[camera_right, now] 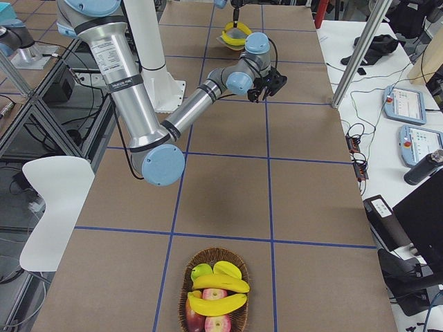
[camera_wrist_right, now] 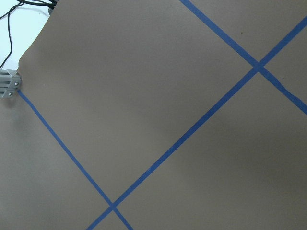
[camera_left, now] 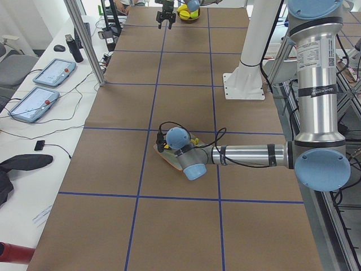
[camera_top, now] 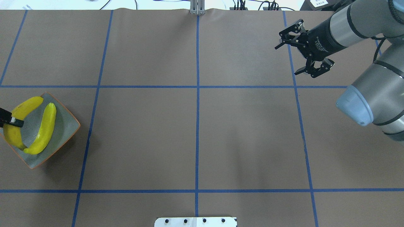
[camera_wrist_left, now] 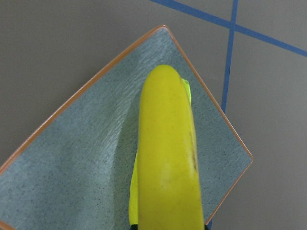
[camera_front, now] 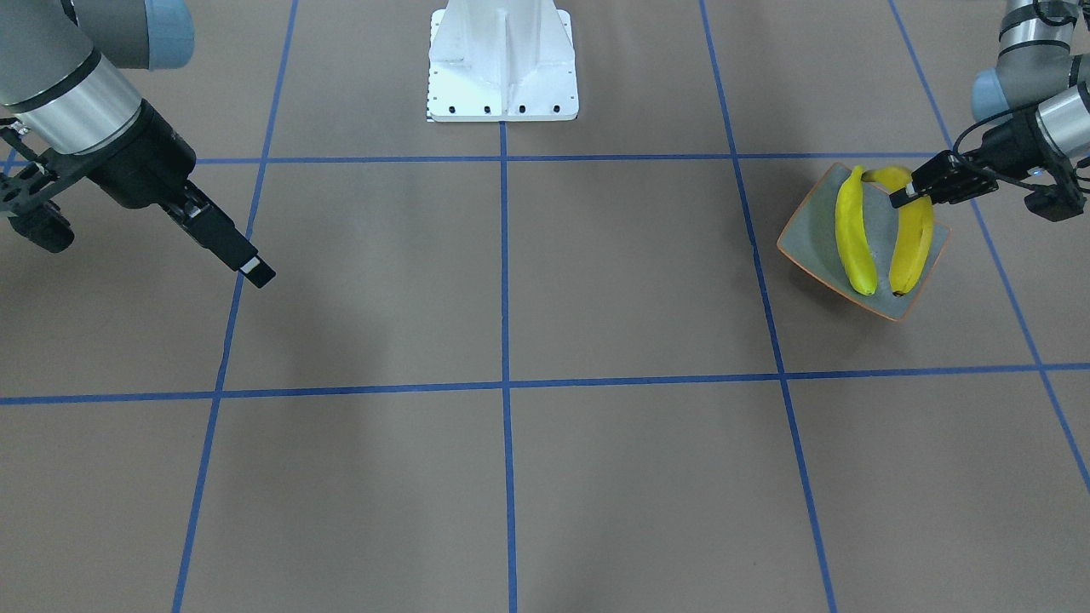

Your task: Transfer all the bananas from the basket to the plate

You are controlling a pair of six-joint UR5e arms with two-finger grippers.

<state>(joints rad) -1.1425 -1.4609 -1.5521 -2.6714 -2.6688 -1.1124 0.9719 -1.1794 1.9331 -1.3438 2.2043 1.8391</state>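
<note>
The basket (camera_right: pixel 213 252) with more bananas (camera_right: pixel 220 283) shows plainly only in the exterior right view, at the bench's (camera_top: pixel 246 132) right end. The left jaws, cut off overhead, grasp one banana (camera_front: pixel 913 247) above the plate (camera_front: pixel 813 243); the right jaws hang released.

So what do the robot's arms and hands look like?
The right arm and left arm are silver-grey tubes with pale blue joint caps. The right hand is black, with thin linked fingers and white lettering on its wrist. The left hand is black too, with a thin black cable beside it.
</note>
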